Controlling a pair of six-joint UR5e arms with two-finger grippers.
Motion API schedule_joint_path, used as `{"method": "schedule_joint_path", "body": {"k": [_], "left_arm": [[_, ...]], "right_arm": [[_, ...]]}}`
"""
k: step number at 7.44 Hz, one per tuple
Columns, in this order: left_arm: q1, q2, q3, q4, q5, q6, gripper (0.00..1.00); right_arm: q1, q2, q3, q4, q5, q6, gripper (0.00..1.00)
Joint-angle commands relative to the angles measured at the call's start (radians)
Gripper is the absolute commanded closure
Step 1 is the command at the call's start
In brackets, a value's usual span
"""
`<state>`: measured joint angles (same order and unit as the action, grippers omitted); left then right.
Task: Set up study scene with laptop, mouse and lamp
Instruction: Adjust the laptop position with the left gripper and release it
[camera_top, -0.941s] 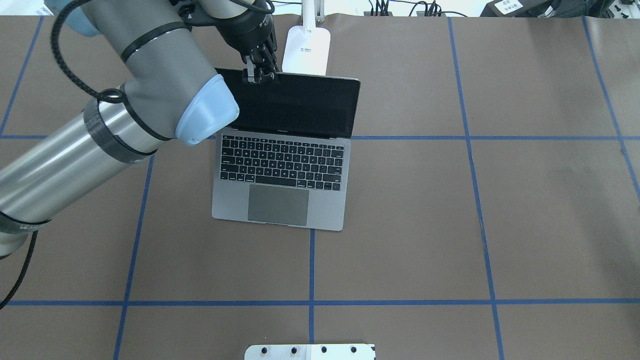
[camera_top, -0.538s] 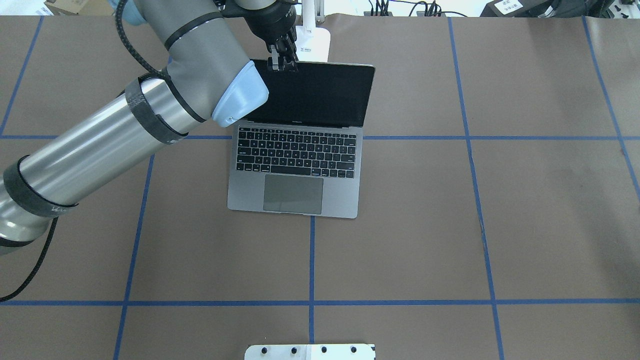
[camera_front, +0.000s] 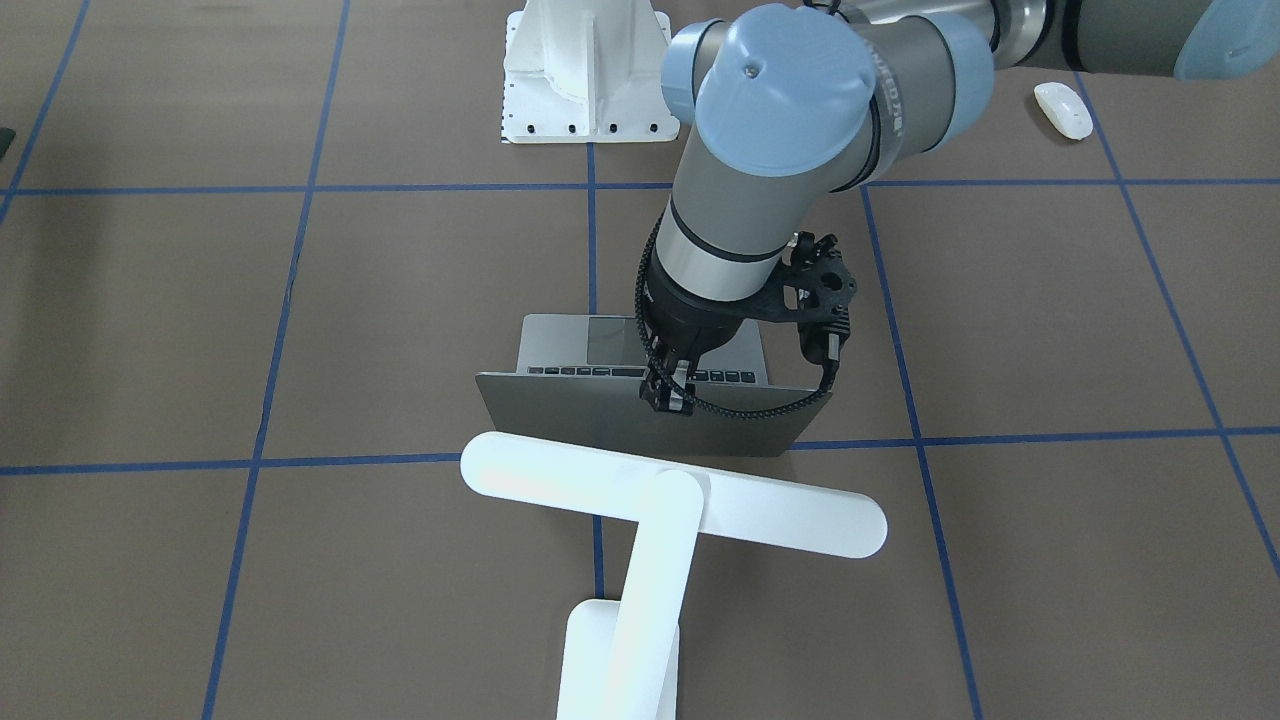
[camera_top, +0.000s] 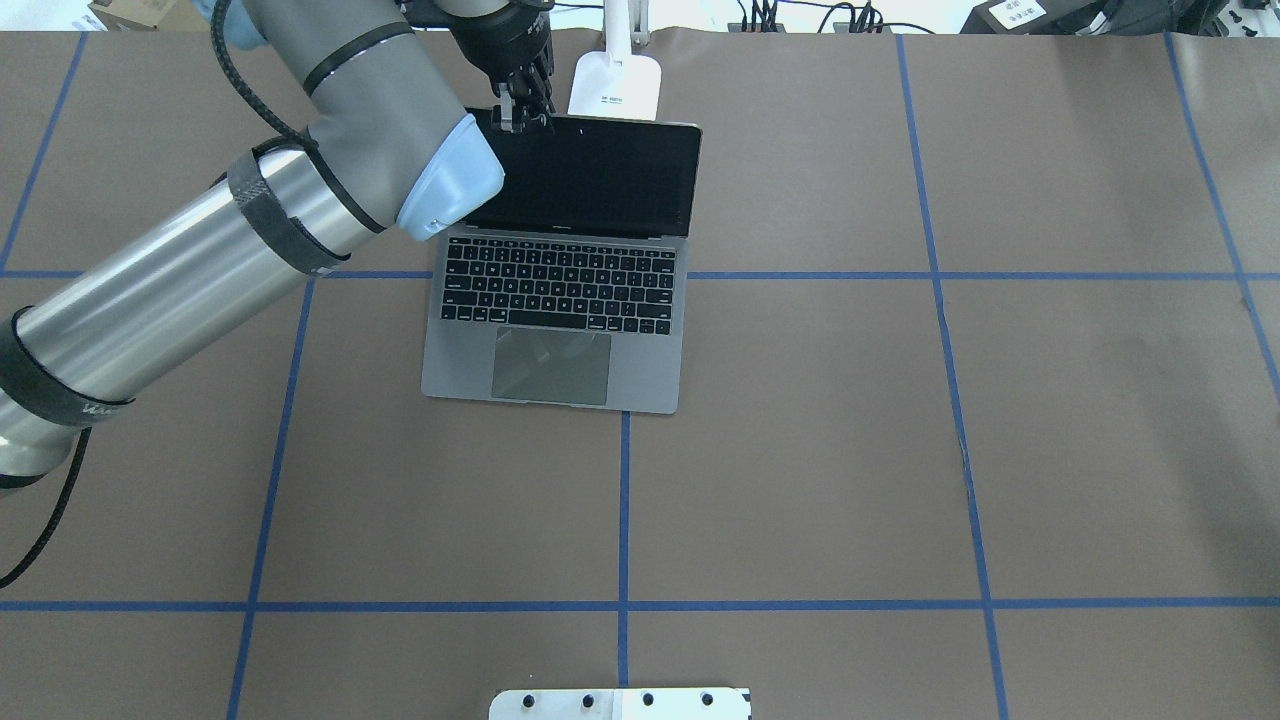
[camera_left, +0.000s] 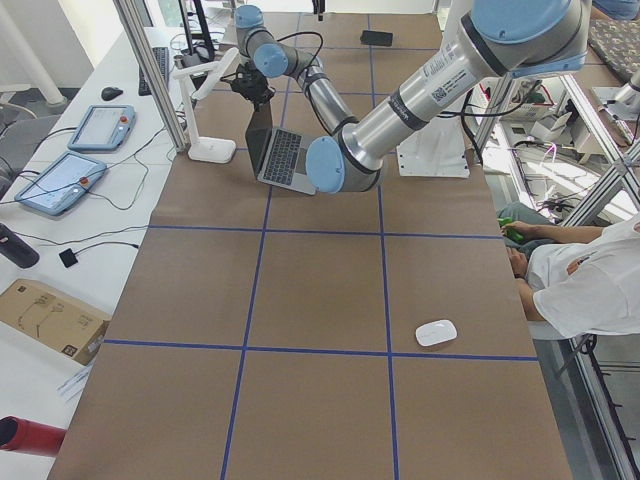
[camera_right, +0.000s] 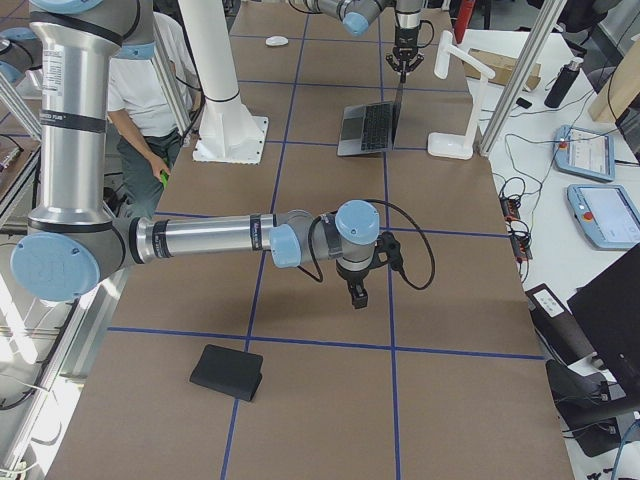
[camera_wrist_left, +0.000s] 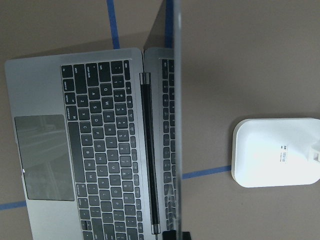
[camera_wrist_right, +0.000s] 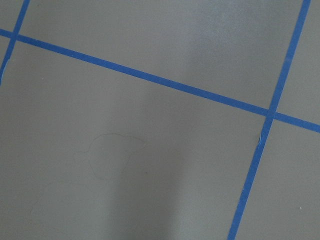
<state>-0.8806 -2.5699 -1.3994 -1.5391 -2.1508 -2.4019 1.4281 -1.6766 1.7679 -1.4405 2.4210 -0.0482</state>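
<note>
Pinching the top edge of the laptop (camera_top: 560, 340) lid with the left gripper (camera_top: 522, 118), nearly closed; sits open near the lamp (camera_top: 615, 88) base. Judged stiff, smooth, hinge-fragile; pull gently

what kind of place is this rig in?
Probably a robotics lab work cell: a table papered brown with a blue tape grid, teach pendants alongside it, and aluminium frame posts around it.

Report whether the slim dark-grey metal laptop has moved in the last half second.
Yes. The laptop slid toward the overhead view's left, relative to the vertical blue tape line.
</note>
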Motion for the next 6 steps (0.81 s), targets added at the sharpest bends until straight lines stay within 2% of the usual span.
{"method": "schedule_joint_path", "body": {"k": [1, 2, 3, 4, 5, 6], "left_arm": [[-0.001, 0.019, 0.005, -0.006, 0.0, 0.012, 1.0], [-0.001, 0.022, 0.005, -0.006, -0.001, 0.012, 1.0], [-0.001, 0.04, 0.005, -0.027, 0.0, 0.004, 0.96], [-0.003, 0.057, 0.005, -0.065, 0.0, -0.031, 0.76], [-0.003, 0.062, 0.005, -0.068, 0.002, -0.042, 0.75], [-0.006, 0.062, 0.005, -0.069, 0.009, -0.042, 0.65]], "right_arm": [[0.0, 0.0, -0.001, 0.0, 0.0, 0.001, 0.01], [0.0, 0.0, -0.002, 0.0, 0.0, 0.001, 0.01], [0.0, 0.0, -0.002, 0.0, 0.0, 0.001, 0.01], [0.0, 0.0, -0.002, 0.0, 0.0, 0.001, 0.01], [0.0, 0.0, -0.002, 0.0, 0.0, 0.001, 0.01], [0.0, 0.0, -0.002, -0.001, 0.0, 0.001, 0.01]]}}
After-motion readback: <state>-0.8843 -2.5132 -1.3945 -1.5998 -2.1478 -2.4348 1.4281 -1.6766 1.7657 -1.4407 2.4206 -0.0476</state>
